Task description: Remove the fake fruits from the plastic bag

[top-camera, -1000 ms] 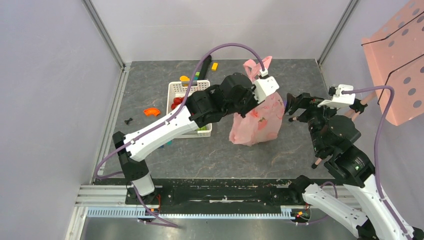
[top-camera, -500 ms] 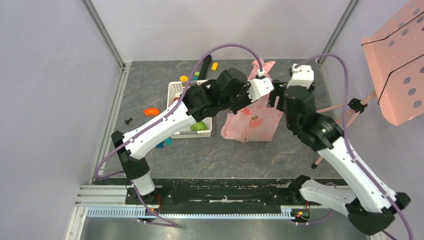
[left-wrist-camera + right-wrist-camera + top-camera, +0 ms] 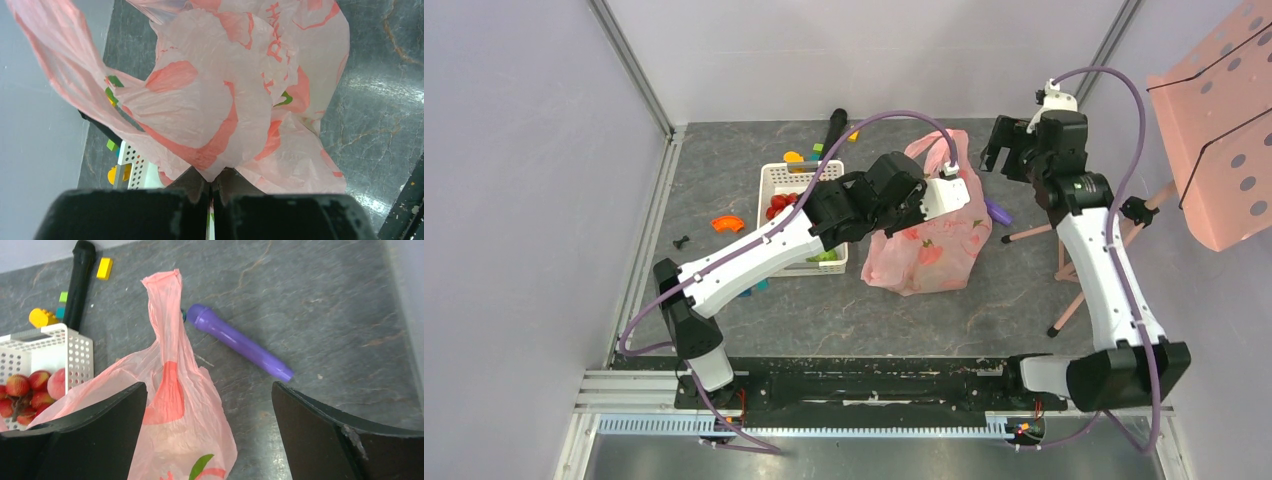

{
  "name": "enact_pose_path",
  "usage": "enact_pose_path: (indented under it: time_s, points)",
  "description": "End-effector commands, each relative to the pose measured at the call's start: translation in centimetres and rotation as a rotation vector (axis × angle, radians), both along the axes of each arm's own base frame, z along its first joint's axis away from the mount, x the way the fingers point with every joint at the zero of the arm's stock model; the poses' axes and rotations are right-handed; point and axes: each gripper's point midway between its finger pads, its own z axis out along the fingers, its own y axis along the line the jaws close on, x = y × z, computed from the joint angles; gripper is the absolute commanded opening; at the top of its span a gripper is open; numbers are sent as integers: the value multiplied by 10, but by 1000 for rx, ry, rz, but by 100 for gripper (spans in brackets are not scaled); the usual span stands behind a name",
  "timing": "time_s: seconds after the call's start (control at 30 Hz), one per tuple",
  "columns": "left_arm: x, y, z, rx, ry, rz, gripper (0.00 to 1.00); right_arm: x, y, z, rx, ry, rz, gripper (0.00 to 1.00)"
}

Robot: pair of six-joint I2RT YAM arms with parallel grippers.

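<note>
The pink plastic bag (image 3: 924,250) slumps on the table right of the white basket (image 3: 776,178). My left gripper (image 3: 962,190) is shut on a fold of the bag's upper edge; in the left wrist view the film (image 3: 220,100) is pinched between its closed jaws (image 3: 216,180). My right gripper (image 3: 1002,160) hangs open above the bag's far right side, holding nothing; a loose bag handle (image 3: 167,330) lies below its spread fingers (image 3: 210,440). Red berries (image 3: 25,392) and a peach (image 3: 57,382) lie in the basket (image 3: 75,347). What the bag holds is hidden.
A purple cylinder (image 3: 240,342) lies right of the bag handle. A black cylinder (image 3: 80,280), a yellow block (image 3: 104,268) and other small blocks sit behind the basket. An orange piece (image 3: 725,223) lies left of it. A pink perforated stand (image 3: 1224,130) is at the right.
My right arm pulled away from the bag and swung down and toward the back, jaws wide. The bag sagged lower and wider. The left gripper kept its hold and shifted slightly.
</note>
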Motion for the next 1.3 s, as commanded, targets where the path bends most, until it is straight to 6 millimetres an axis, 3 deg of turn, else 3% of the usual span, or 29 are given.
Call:
enact_pose_path:
  time_s: [0.0, 0.33, 0.6, 0.7, 0.8, 0.83, 0.9, 1.03, 1.13, 1.27]
  points:
    - [4, 3, 30, -48, -89, -10, 2, 16, 29, -3, 142, 5, 205, 98]
    - [5, 5, 27, -45, -91, -6, 2, 58, 51, -59, 262, 107, 325, 98]
    - [3, 5, 24, -44, -81, -9, 2, 86, 54, -94, 275, 181, 336, 98]
    - [4, 5, 22, -40, -80, -6, 2, 89, 59, -97, 288, 181, 367, 81]
    - [9, 8, 20, -37, -87, 19, 2, 87, 57, -80, 276, 120, 355, 38]
    - [14, 10, 19, -39, -86, 40, 2, 84, 54, -71, 266, 92, 347, 25]
    - [28, 18, 19, -48, -84, 103, 2, 72, 48, -51, 238, 34, 326, 10]
    - [67, 38, 34, -136, -72, 248, 2, 28, 38, -26, 201, -47, 276, 7]
    - [98, 49, 54, -199, -91, 325, 2, -11, 37, -24, 214, -70, 261, 6]
    - [122, 43, 80, -248, -156, 336, 2, -63, 40, -20, 257, -105, 258, 4]
